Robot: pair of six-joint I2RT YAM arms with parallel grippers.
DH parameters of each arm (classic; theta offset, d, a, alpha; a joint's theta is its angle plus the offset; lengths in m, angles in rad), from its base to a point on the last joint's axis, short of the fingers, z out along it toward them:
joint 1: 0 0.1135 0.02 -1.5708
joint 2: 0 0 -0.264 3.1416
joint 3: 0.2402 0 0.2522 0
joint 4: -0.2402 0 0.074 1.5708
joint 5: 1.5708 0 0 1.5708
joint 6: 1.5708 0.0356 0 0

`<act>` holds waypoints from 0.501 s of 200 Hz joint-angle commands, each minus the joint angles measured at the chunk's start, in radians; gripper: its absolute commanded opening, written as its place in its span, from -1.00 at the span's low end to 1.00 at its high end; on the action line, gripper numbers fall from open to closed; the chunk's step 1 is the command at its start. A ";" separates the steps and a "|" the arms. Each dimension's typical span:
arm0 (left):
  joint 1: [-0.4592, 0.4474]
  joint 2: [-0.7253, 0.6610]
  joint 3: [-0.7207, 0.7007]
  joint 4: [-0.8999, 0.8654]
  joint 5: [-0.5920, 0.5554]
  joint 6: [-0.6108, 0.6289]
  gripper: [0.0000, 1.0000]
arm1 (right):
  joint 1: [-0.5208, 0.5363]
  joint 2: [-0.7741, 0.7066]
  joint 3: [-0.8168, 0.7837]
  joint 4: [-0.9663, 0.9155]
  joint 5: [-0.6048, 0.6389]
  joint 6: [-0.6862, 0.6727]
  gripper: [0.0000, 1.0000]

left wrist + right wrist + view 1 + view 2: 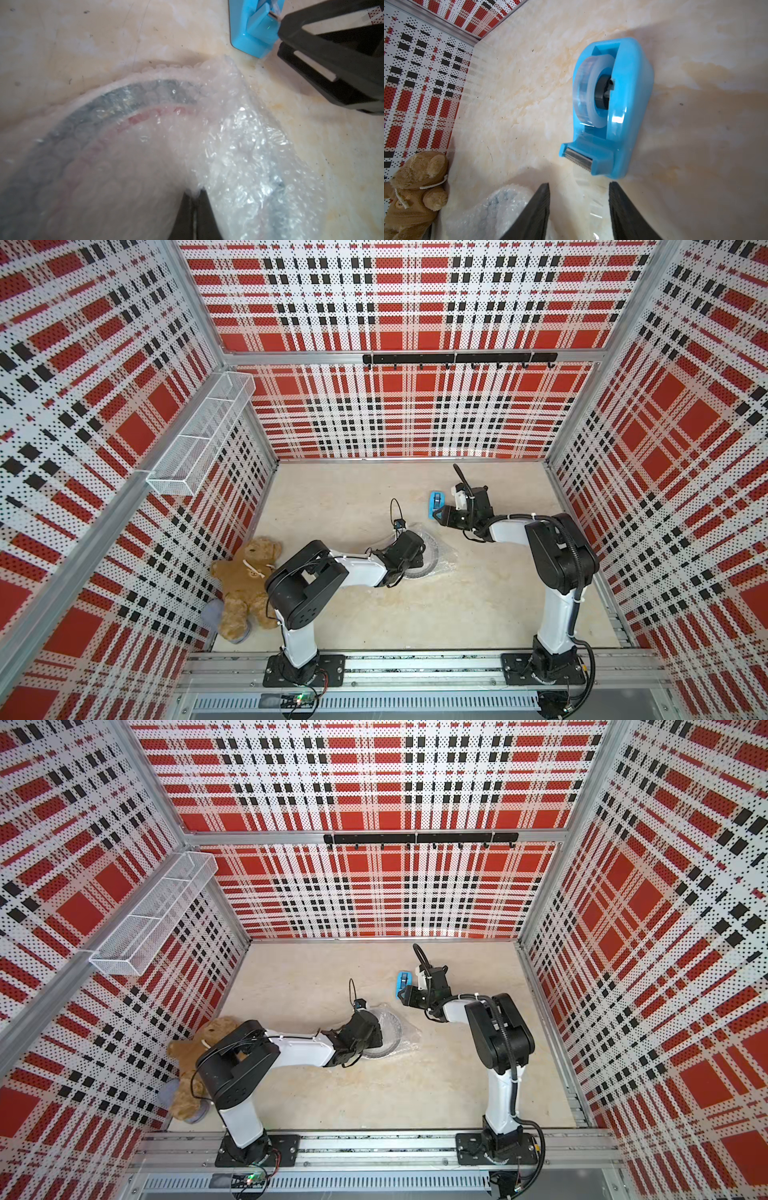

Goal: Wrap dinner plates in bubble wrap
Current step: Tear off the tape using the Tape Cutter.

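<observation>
Left pincer [194, 194] is pressed together on a fold of the one wrap [239, 135]. That wrap covers the one plate [432, 549], which lies flat beneath and just ahead of its tips. Right pincer [579, 184] stands apart, its tips just short of the one blue dispenser [629, 108]. A clear tape strip [591, 199] trails from the cutter into the gap between them. One brown bear [243, 585] lies well to the left of the left pincer, against the wall. The worktop [457, 605] is pale marbled beige. The walls [415, 302] are perforated red, black and white plaid in metal framing, carrying one wire basket [203, 435] and one black hook rail [457, 358].
</observation>
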 commanded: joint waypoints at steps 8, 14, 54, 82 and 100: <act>-0.011 0.095 -0.068 -0.229 0.122 0.004 -1.00 | -0.005 0.015 -0.011 0.051 -0.014 0.019 -0.02; -0.011 0.095 -0.068 -0.230 0.122 0.004 -1.00 | -0.004 0.019 -0.014 0.059 -0.017 0.021 -0.03; -0.012 0.099 -0.065 -0.230 0.124 0.007 -1.00 | -0.004 0.051 -0.004 0.080 -0.033 0.030 -0.05; -0.011 0.096 -0.068 -0.230 0.120 0.004 -1.00 | -0.004 0.063 -0.002 0.079 -0.035 0.026 -0.05; -0.011 0.095 -0.068 -0.230 0.120 0.004 -1.00 | -0.005 0.075 -0.002 0.089 -0.041 0.023 -0.05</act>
